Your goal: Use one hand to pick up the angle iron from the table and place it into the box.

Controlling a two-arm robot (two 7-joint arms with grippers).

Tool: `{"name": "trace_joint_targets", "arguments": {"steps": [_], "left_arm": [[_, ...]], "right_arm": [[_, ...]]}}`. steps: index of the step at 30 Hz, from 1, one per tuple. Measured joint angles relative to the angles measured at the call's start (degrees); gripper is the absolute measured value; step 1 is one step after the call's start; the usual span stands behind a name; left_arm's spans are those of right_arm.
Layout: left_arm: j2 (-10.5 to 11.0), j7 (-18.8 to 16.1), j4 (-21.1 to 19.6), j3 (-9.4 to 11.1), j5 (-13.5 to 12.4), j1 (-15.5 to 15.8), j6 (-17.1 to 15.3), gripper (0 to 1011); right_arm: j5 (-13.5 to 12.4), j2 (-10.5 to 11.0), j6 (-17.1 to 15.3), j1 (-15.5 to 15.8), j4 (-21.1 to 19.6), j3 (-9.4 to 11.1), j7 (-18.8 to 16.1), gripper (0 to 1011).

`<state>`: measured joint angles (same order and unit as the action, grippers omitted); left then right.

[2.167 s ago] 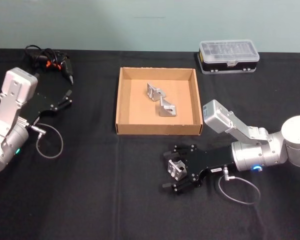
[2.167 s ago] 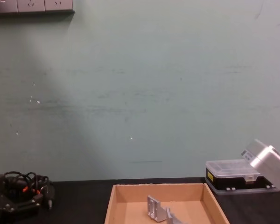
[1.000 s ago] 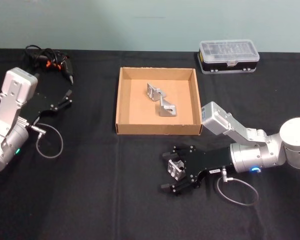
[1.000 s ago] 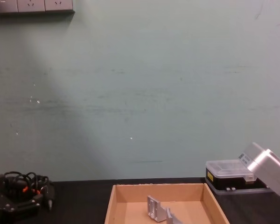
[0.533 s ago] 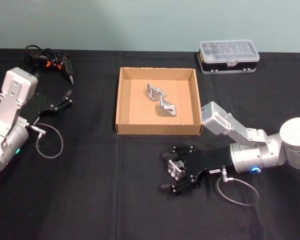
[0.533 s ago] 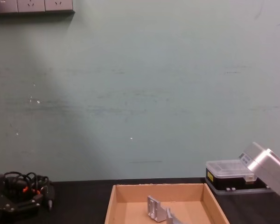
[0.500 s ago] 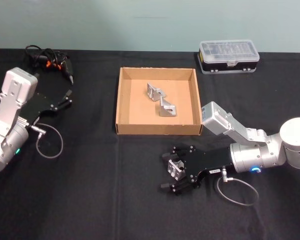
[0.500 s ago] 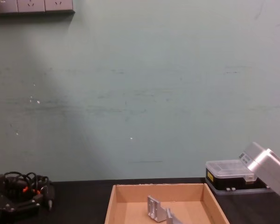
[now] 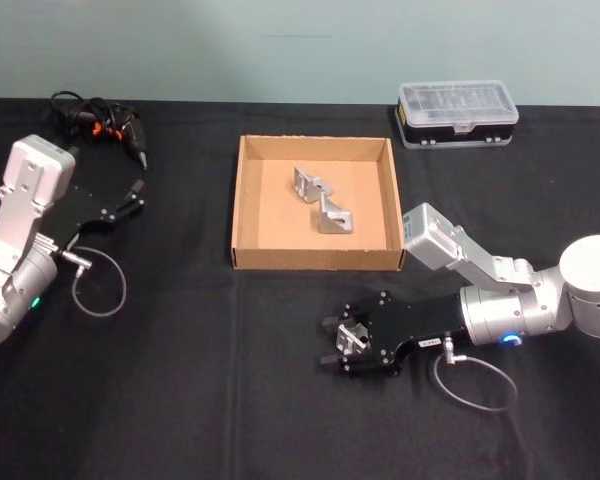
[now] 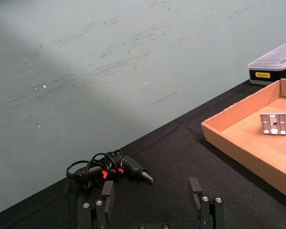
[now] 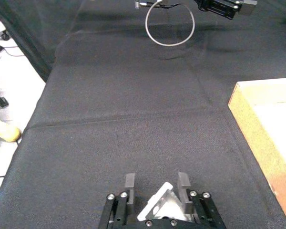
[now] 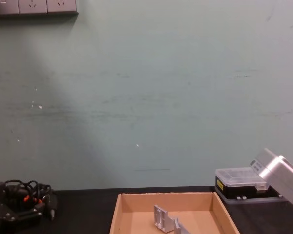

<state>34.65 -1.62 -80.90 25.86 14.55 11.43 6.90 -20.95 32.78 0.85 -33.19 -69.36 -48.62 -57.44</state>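
On the black table (image 9: 180, 390), in front of the box's near right corner, lies a silver angle iron (image 9: 352, 338) (image 11: 159, 208). My right gripper (image 9: 340, 342) (image 11: 156, 182) lies low over the table, its fingers closing on the piece from both sides. The tan cardboard box (image 9: 315, 258) (image 11: 262, 138) (image 12: 116, 214) (image 10: 238, 150) sits at the table's middle. It holds two more angle irons (image 9: 308, 182) (image 9: 335, 215) (image 12: 162, 217) (image 10: 274, 123). At the far left my left gripper (image 9: 135, 195) (image 10: 151, 188) is parked, open and holding nothing.
A black plastic case with a clear lid (image 9: 458, 110) (image 12: 239, 183) (image 10: 274, 62) stands at the back right. At the back left a black hot glue gun with tangled cables (image 9: 100, 120) (image 10: 112, 169) (image 12: 19, 200) lies near the left gripper. Cable loops (image 9: 475, 380) (image 9: 98, 285) hang by each wrist.
My right gripper's fingers are closing in on the angle iron, which stood between them with wider gaps before. The left arm and the box's contents have not moved.
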Motion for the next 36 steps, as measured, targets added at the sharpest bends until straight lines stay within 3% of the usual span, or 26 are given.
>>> {"name": "trace_joint_targets", "arguments": {"steps": [6, 11, 36], "left_arm": [[0.0, 0.0, 0.0, 0.0, 0.0, 0.0, 0.0, 1011], [0.0, 0.0, 0.0, 0.0, 0.0, 0.0, 0.0, 1011], [0.0, 0.0, 0.0, 0.0, 0.0, 0.0, 0.0, 1011]], "right_arm": [[0.0, 0.0, 0.0, 0.0, 0.0, 0.0, 0.0, 361], [0.0, 0.0, 0.0, 0.0, 0.0, 0.0, 0.0, 242], [0.1, 0.2, 0.2, 0.3, -0.5, 0.2, 0.2, 233]]}}
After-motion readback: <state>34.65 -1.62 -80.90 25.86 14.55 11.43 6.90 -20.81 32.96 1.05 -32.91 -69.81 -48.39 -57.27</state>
